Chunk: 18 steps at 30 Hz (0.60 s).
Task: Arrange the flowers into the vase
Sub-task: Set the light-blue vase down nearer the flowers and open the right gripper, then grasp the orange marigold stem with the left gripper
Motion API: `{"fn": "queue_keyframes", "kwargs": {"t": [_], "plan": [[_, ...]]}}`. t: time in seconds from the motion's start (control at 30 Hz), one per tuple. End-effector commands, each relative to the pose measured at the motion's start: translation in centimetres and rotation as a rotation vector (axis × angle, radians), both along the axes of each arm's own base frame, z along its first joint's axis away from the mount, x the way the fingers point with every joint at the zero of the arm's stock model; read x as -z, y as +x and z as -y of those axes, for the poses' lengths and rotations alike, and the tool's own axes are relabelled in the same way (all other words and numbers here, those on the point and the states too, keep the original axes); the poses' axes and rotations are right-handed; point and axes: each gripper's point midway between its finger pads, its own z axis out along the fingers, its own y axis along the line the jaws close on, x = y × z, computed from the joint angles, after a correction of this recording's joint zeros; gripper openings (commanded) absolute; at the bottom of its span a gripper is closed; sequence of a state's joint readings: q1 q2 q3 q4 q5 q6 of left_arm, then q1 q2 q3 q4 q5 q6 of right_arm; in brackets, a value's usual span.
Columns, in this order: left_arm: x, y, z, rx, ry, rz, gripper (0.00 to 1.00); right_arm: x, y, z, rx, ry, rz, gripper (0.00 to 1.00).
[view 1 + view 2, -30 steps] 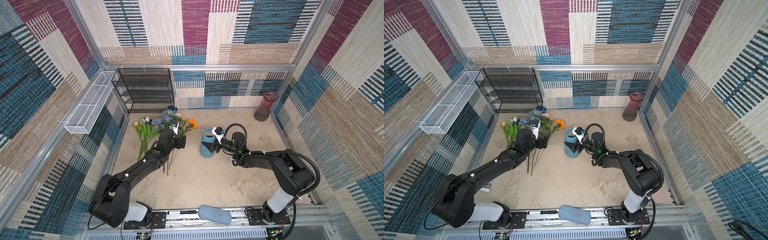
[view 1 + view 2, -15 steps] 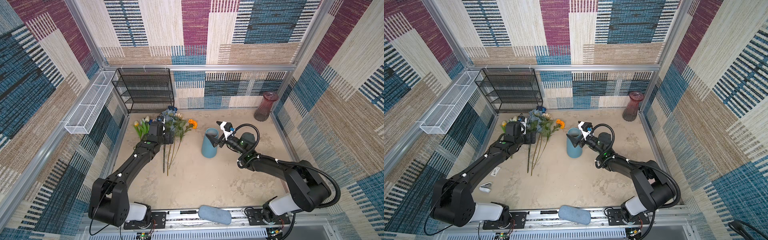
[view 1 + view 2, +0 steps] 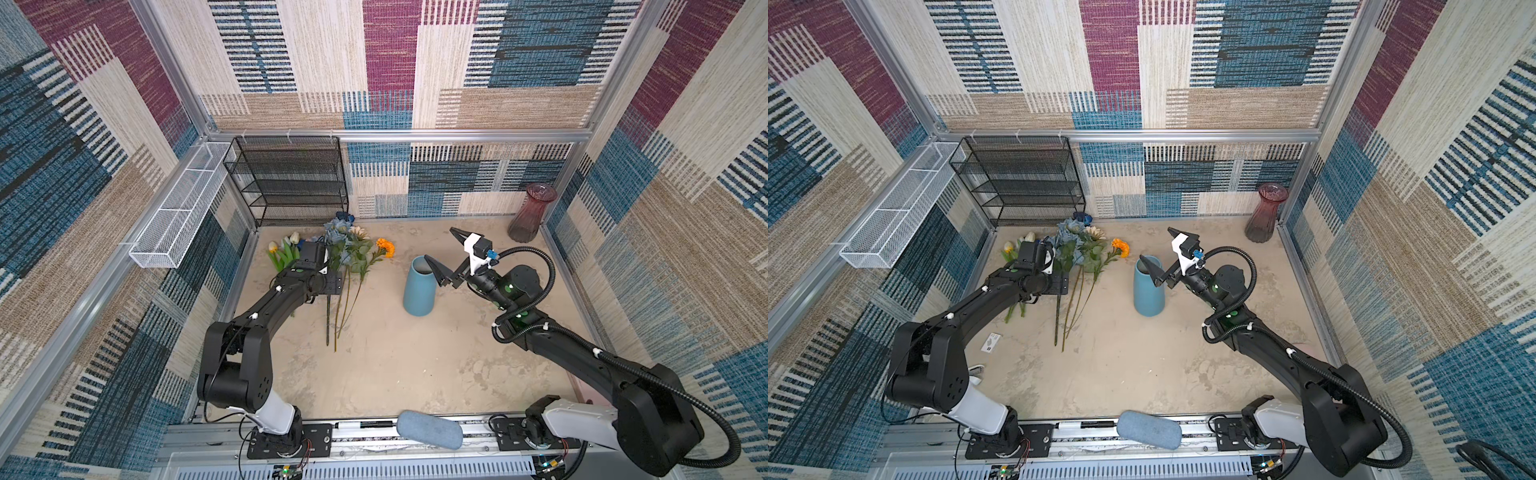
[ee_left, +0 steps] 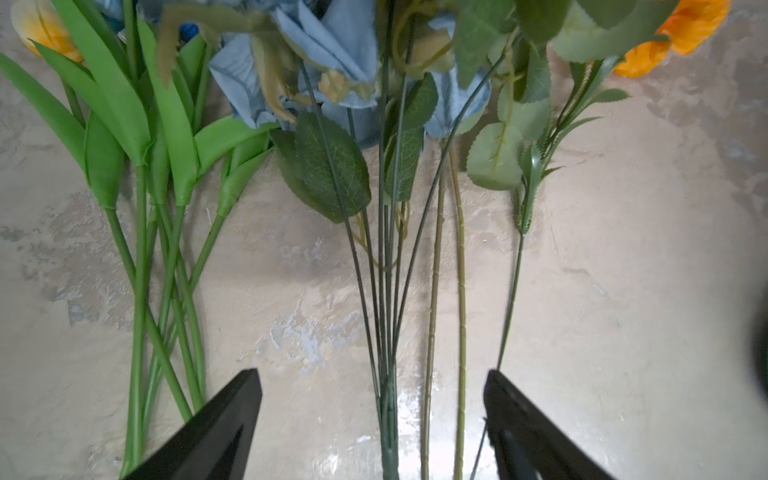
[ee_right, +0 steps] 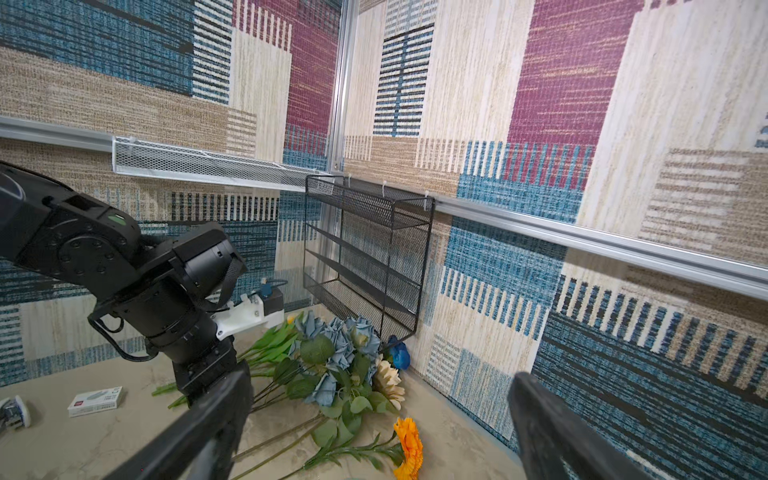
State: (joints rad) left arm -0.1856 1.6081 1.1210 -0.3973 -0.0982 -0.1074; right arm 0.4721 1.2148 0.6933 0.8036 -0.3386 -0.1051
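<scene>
A blue vase [image 3: 419,293] standing up, flowers [image 3: 351,249] lying flat left of it, left gripper [image 4: 372,374] wide open over their stems, right gripper [image 3: 439,244] wide open by the vase's top, empty.

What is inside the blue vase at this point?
No stems stick out of the blue vase; the visible mouth looks empty. A finger of the open right gripper hides part of the opening, and the bottom is out of sight.
</scene>
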Motion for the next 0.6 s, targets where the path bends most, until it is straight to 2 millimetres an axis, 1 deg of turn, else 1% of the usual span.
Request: {"fn": "queue_keyframes", "kwargs": {"t": [0.0,0.07,0.13,0.23,0.27,0.33,0.4,0.5,0.57], "plan": [[-0.4,0.3,1.5,0.063,0.069,-0.029,0.82,1.4,-0.3,0.7,0.027,0.022,-0.038,1.00],[-1.0,0.7,3.2,0.111,0.105,-0.016,0.79,2.4,-1.0,0.8,0.010,0.019,-0.044,0.99],[-1.4,0.8,5.1,0.148,0.093,-0.008,0.73,3.2,-2.1,1.1,-0.004,0.025,-0.039,0.97],[-0.9,0.9,7.3,0.203,0.088,-0.035,0.65,3.9,-3.8,2.3,0.008,0.056,-0.015,0.96],[-0.5,1.0,8.0,0.222,0.090,-0.052,0.63,3.9,-4.4,2.7,0.012,0.062,0.001,0.95],[0.7,1.1,8.7,0.243,0.099,-0.099,0.59,4.1,-5.2,3.4,0.029,0.071,0.028,0.95],[2.3,1.4,8.9,0.250,0.112,-0.159,0.59,4.4,-5.8,4.0,0.046,0.083,0.044,0.95],[3.5,2.0,9.5,0.263,0.111,-0.209,0.59,5.1,-6.2,4.2,0.044,0.095,0.053,0.93],[4.0,2.4,9.9,0.267,0.111,-0.215,0.59,5.6,-6.5,3.9,0.021,0.098,0.050,0.93]]}}
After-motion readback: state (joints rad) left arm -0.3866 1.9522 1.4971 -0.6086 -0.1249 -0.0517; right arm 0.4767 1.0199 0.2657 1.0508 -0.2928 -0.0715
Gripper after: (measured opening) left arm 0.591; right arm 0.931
